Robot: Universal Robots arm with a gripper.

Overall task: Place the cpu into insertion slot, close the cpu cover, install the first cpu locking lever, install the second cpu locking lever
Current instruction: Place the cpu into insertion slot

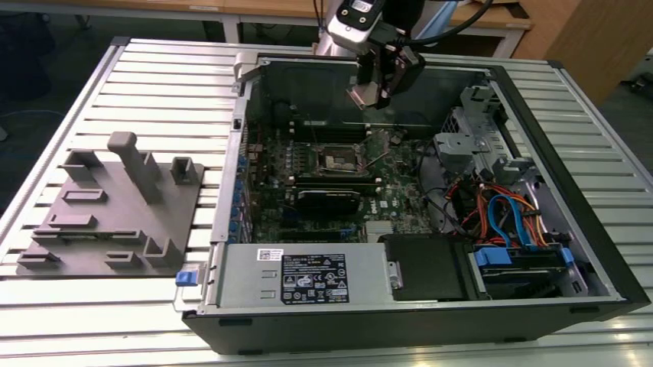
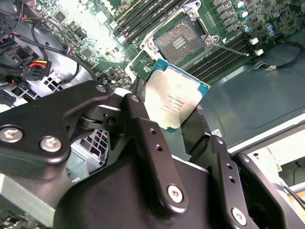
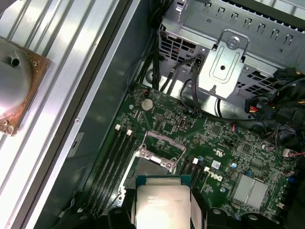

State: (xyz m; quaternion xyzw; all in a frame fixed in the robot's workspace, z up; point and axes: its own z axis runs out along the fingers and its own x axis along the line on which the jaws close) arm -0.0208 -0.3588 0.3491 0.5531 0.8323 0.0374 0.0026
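Silvery cpu [image 2: 177, 98] — faintly printed, gripped by pincer [image 2: 169, 118]

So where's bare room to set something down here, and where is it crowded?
Bare slatted table lies behind and in front of the grey fixture block, on the exterior view's left of the computer case. Inside the case is crowded: cables, drive cage, and the gripper holding the cpu above.

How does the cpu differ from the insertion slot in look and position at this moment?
The cpu has a silvery-grey top; the insertion slot is dark inside with a metal rim. The cpu is held in the gripper, up above the board; the insertion slot lies flat on the board, open and empty. Both are square.
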